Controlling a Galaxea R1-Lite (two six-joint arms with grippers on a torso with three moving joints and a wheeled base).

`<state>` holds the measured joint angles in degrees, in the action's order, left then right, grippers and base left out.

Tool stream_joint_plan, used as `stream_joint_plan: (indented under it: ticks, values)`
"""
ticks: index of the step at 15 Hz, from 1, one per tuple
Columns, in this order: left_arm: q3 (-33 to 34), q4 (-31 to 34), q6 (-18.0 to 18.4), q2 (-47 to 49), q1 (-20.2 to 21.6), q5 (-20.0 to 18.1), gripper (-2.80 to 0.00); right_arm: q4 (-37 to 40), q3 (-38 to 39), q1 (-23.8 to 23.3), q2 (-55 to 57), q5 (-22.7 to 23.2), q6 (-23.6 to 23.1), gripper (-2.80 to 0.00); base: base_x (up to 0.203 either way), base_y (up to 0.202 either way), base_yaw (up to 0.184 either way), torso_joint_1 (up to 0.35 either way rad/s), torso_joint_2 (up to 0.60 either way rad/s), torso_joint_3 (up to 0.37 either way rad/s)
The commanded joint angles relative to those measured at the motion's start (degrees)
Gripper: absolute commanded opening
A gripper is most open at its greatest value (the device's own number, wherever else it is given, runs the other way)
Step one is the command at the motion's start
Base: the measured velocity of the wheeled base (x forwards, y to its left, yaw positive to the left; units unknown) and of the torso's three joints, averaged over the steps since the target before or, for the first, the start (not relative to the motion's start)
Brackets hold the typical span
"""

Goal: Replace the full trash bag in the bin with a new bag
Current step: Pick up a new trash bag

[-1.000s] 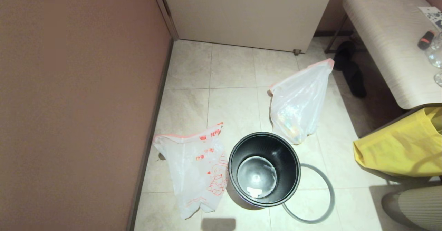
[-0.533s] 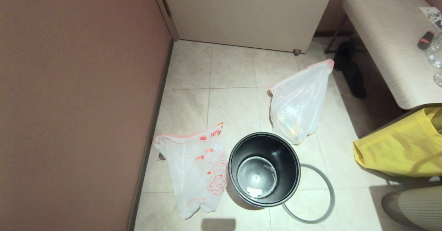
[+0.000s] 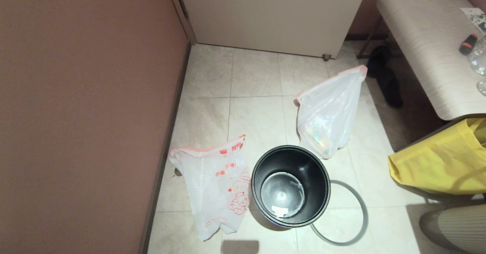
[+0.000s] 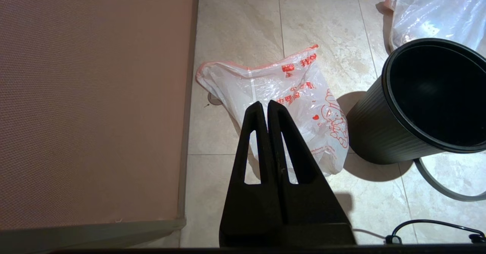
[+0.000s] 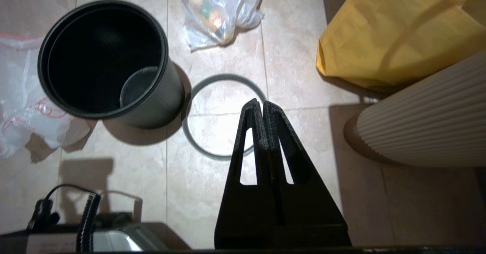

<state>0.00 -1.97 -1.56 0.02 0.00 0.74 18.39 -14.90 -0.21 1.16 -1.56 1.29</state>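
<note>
Both tools, left tool (image 4: pixel 264 108) and right tool (image 5: pixel 258 106), stay closed, empty; nothing on the floor has moved.

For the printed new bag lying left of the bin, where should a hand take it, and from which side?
Probably by the red-edged mouth of the new bag, at the puckered corner nearest the wall, coming from above. There the film bunches up off the tiles, while the rest lies flat. The left hand, shut and above the bag, is the closer one; the bin blocks the right.
</note>
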Motion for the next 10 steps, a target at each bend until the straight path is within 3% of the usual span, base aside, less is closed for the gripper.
stream_joint_plan:
  ticks: [1, 7, 10]
  values:
    - [0.00, -0.05, -0.02, -0.02, 0.00, 0.05, -2.80, -5.01, 4.64, 0.03, -1.09, -0.34, 0.07, -2.80, 0.000, 0.000, 0.000, 0.000, 0.00, 0.000]
    - [0.00, -0.05, -0.02, -0.02, 0.00, 0.05, -2.80, -16.29, 13.96, 0.03, -1.16, -0.42, 2.16, -2.80, 0.000, 0.000, 0.000, 0.000, 0.00, 0.000]
    - [0.00, -0.05, -0.02, -0.02, 0.00, 0.05, -2.80, -16.79, 14.08, 0.03, -1.16, -0.38, 2.40, -2.80, 0.000, 0.000, 0.000, 0.000, 0.00, 0.000]
